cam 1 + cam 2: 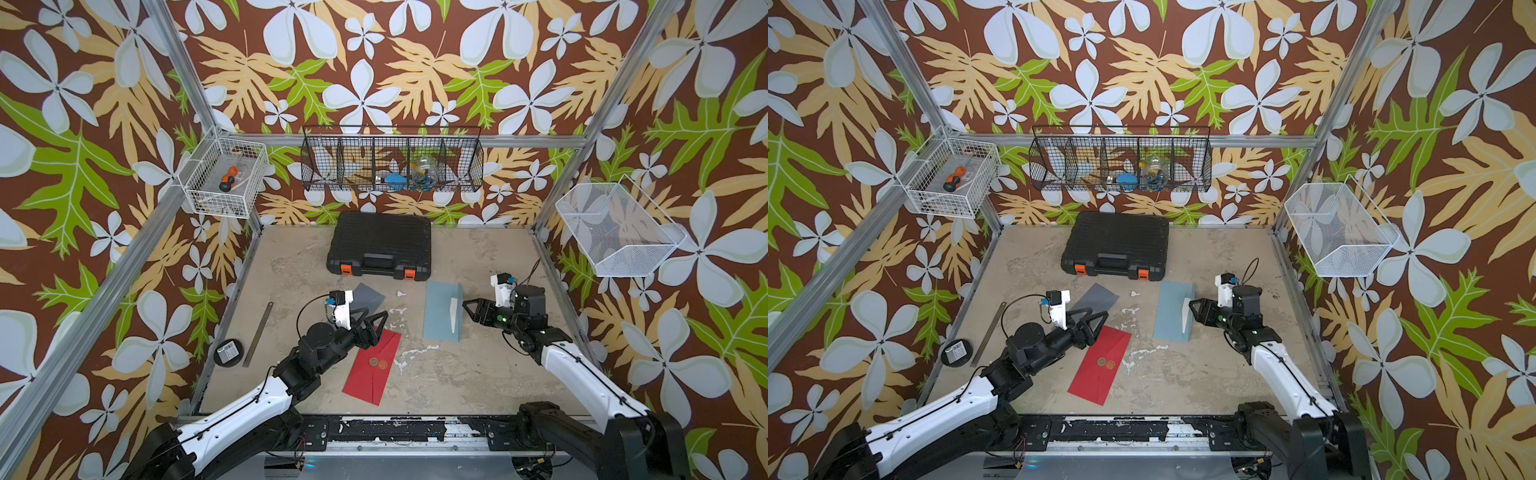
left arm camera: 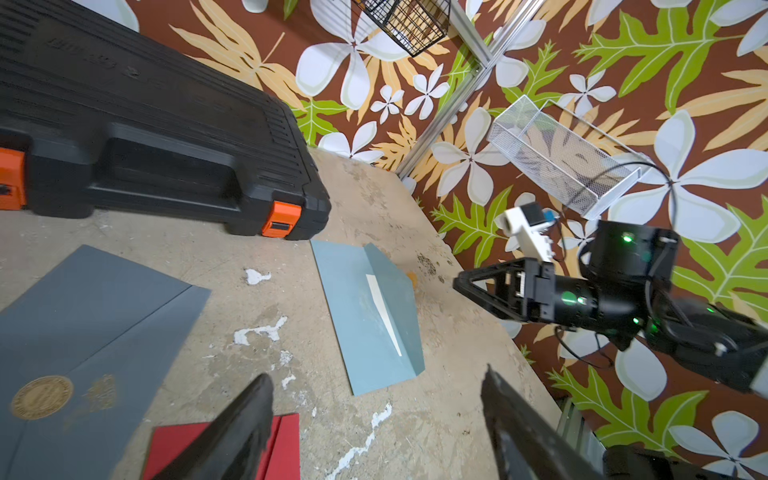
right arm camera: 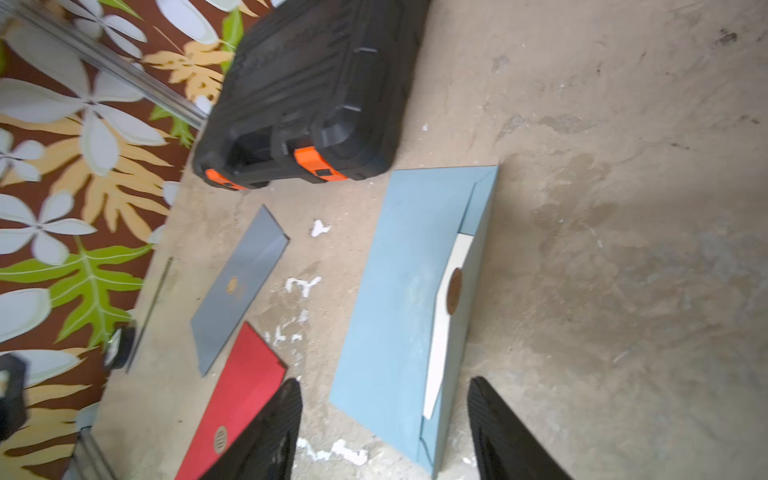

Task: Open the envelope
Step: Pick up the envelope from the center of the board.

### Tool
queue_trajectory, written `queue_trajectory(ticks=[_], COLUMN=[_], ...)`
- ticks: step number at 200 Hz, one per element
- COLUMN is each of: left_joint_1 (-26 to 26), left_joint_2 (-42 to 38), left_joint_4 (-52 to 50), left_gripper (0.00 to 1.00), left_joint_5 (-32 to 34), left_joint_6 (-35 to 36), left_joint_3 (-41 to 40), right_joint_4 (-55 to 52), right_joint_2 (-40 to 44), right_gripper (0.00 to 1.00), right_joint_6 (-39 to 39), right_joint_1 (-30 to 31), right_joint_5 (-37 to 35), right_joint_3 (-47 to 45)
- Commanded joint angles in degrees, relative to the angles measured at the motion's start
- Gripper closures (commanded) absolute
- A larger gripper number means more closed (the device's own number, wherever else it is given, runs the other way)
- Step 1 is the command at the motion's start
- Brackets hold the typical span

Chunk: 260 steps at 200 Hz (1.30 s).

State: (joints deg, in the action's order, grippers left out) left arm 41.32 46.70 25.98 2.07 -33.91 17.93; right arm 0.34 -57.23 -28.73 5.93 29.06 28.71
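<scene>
Mottled grey tabletop [image 1: 457,374] inside a frame with floral walls. At the back stands a closed black tool case [image 1: 380,243] with orange latches.

In front of the case's right end lies the light blue envelope [image 1: 438,316], flat on the table. The flap along its right long edge stands raised, and a strip of white card shows beneath it. In the right wrist view a round brown seal [image 3: 455,291] sits on the flap.

A red envelope [image 1: 376,368] lies closed at centre, set at a slant. A grey envelope [image 1: 370,295] lies behind it, partly hidden by the left wrist in both top views.

The right gripper [image 1: 467,307] is just beside the raised flap, jaws apart with nothing between them. The left gripper [image 1: 380,322] is over the far end of the red envelope, jaws likewise apart and empty.

A steel ruler [image 1: 257,334] and a round black disc [image 1: 228,352] lie near the left edge.
</scene>
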Motion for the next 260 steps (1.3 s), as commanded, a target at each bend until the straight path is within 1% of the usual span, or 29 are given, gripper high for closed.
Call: queue_trajectory(ticks=[1,36,59,92,119,147,186,221,260], left_joint_1=[-0.09,-0.1,-0.1,-0.1,-0.1,-0.1,-0.1,-0.1,-0.1], left_joint_2=[-1.53,-1.99,-1.79,-2.09,-3.2,-4.16,-0.97,0.41,0.27], left_joint_4=[-0.84,-2.24,-4.9,-7.39,-11.03,-12.59,-11.09,-11.37,-11.71], left_gripper=[0.09,0.0,0.0,0.0,0.0,0.0,0.0,0.0,0.0], left_joint_5=[5.4,8.87,10.43,10.91,11.93,14.06,13.43,13.25,13.05], left_joint_6=[0.58,-0.27,-1.15,-3.37,-6.0,-7.71,-9.18,-8.73,-8.28], left_joint_3=[-1.19,-0.94,-0.1,0.57,0.06,-0.87,-0.33,0.72,0.61], right_joint_4=[4.86,5.68,7.91,7.86,9.98,11.71,10.55,7.23,6.51], right_joint_2=[5.87,13.37,17.22,19.77,18.93,15.69,12.96,11.54,10.46], right_gripper=[0.28,0.2,0.17,0.15,0.14,0.14,0.13,0.12,0.08], right_joint_6=[-5.73,-9.74,-12.6,-13.91,-13.96,-13.84,-10.9,-8.67,-8.8], right_joint_1=[1.36,5.45,7.66,11.04,13.63,15.3,17.71,20.28,22.63], right_joint_5=[4.21,4.6,4.49,0.89,-0.66,0.44,1.09,-2.5,-5.02], right_joint_3=[-3.65,-9.4,-11.84,-13.45,-15.06,-14.63,-13.01,-10.79,-10.1])
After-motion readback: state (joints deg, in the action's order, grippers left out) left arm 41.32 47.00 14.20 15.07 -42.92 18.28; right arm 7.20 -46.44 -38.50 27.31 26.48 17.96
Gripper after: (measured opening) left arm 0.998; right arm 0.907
